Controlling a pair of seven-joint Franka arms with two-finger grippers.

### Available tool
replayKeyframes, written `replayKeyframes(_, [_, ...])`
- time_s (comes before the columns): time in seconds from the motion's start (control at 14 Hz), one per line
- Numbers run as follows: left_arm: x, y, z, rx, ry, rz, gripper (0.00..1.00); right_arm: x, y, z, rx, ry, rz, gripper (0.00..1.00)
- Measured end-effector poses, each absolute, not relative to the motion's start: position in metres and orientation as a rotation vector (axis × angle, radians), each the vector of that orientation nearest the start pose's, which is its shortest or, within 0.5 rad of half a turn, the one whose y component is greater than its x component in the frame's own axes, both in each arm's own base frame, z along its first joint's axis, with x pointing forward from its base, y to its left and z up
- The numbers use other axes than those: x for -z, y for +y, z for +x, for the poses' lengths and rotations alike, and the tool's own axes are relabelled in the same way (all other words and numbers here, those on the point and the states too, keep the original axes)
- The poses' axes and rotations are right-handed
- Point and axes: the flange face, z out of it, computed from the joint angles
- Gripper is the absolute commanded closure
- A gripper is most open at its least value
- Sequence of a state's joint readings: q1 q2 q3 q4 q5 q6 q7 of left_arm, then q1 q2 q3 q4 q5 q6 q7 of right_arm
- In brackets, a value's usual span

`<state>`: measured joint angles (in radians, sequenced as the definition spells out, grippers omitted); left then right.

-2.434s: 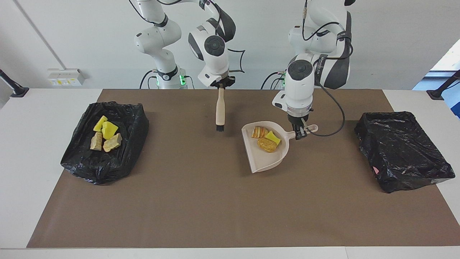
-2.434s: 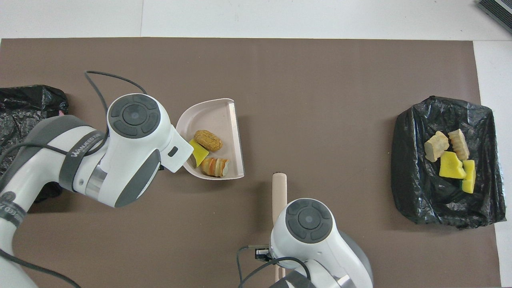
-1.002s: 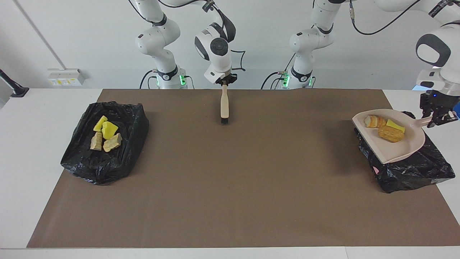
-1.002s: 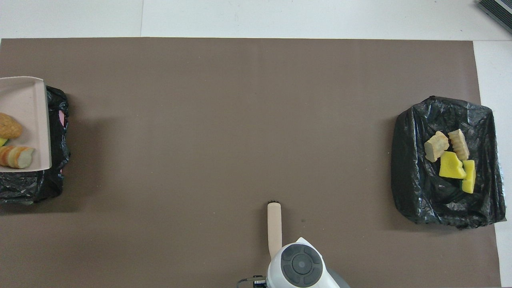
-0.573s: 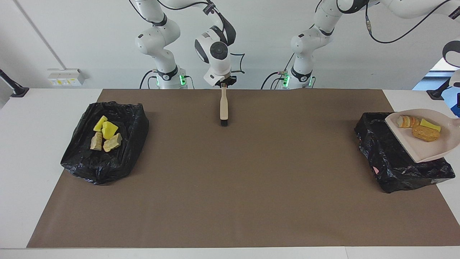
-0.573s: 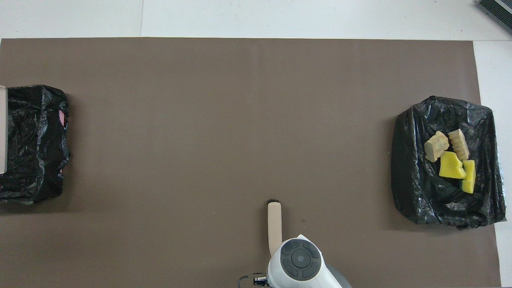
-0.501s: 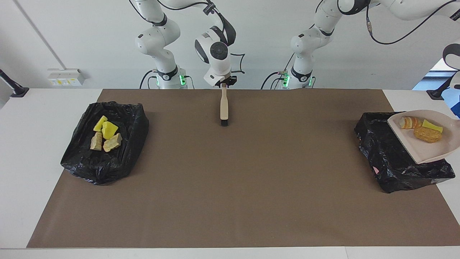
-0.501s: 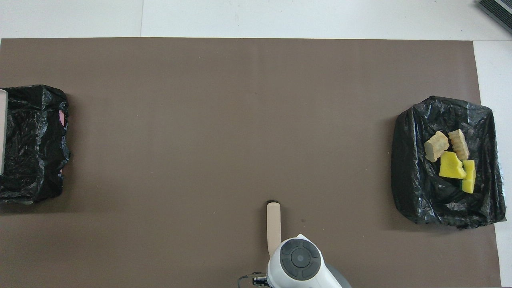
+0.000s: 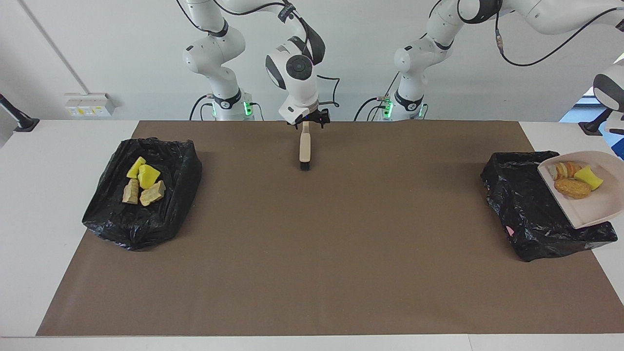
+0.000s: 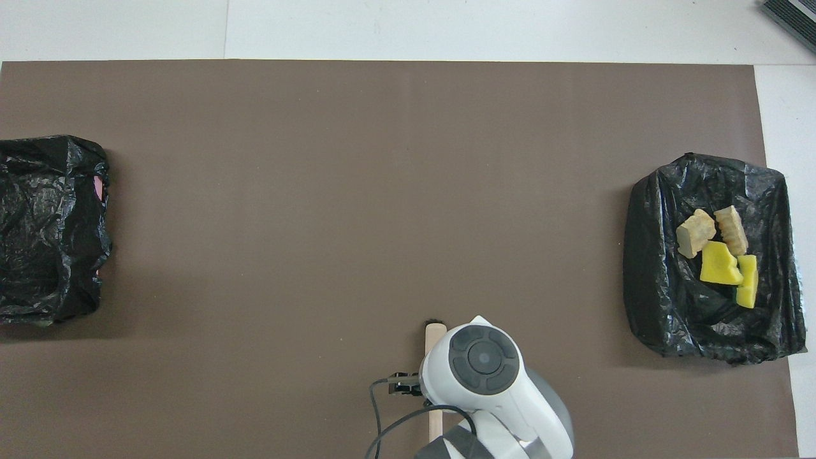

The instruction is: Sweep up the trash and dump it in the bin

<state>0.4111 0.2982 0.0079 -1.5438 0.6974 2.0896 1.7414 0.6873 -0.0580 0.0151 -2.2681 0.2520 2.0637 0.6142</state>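
Note:
The beige dustpan (image 9: pixel 592 207) hangs tilted over the outer part of the black-lined bin (image 9: pixel 526 204) at the left arm's end of the table. Its open lip faces the bin. In it lie three bits of trash: a sliced bread piece (image 9: pixel 563 169), a yellow chunk (image 9: pixel 590 178) and a brown round piece (image 9: pixel 573 188). Its handle and my left gripper are past the picture's edge. The beige brush (image 9: pixel 304 146) lies along the mat near the robots, bristles pointing away from them. My right gripper (image 9: pixel 307 122) is at its handle end, fingers spread apart.
A second black-lined bin (image 9: pixel 112 224) stands at the right arm's end and holds several yellow and tan trash pieces (image 9: pixel 141 183). The overhead view shows both bins, one (image 10: pixel 44 229) at each end (image 10: pixel 656 287). A brown mat (image 9: pixel 312 243) covers the table.
The dustpan has moved farther toward the table's end and tilted more. The right gripper's fingers have spread at the brush handle, and its wrist has come forward over the brush.

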Motion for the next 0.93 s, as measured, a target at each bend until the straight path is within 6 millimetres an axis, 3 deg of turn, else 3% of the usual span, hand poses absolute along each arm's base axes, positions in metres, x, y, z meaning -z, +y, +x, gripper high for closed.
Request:
replayKeyframes(0.21, [-0.506,0.292,0.602,-0.708,1.751,-1.764,1.00,-0.399,0.288,0.420,-0.225,0.126,-3.074,0.00])
replayKeyframes(0.57, [-0.518,0.269,0.600,-0.839,1.655,-1.689,1.00,-0.461,0.207,0.491,-0.070,0.189,-3.101,0.00])
replayKeyframes(0.79, [-0.525,0.265,0.600,-0.920,1.612,-1.627,1.00,-0.505,0.143,0.520,-0.052,0.163,-3.118,0.00])
replayKeyframes(0.93, [-0.529,0.255,0.600,-0.988,1.562,-1.598,1.00,-0.537,0.113,0.529,-0.032,0.205,-3.122,0.00])
